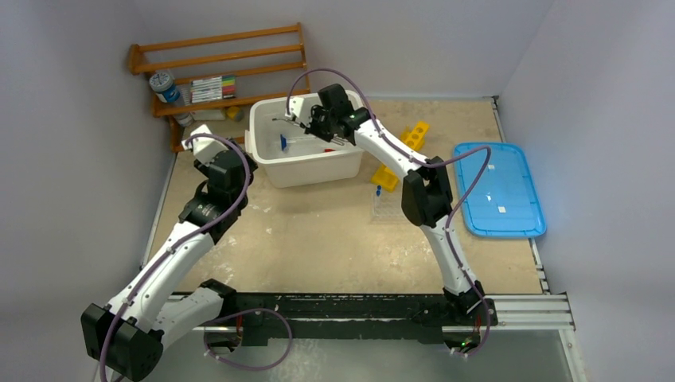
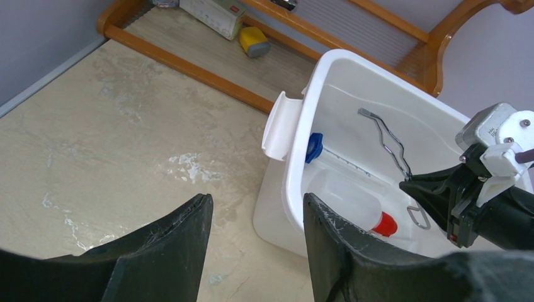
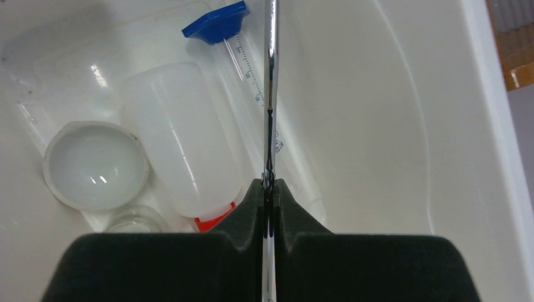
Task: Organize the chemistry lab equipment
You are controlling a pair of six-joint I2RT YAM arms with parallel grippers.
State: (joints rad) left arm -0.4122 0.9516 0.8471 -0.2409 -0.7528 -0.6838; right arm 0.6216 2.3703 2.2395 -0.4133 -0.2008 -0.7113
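Inside the white bin (image 1: 306,170) near the worktop's far edge, the metal tongs (image 3: 271,94) are pinched edge-on in the right gripper (image 3: 269,187), which is clamped tight on them. Under them lie the squeeze bottle (image 3: 179,145) and blue-ended tube (image 3: 217,22) — only the right wrist view adds the round dish (image 3: 94,165) and tiny jar (image 3: 132,220). The left wrist view alone shows the tongs' kinked arms. The left gripper (image 2: 257,211) hangs outside the bin's wall, jaws apart, empty.
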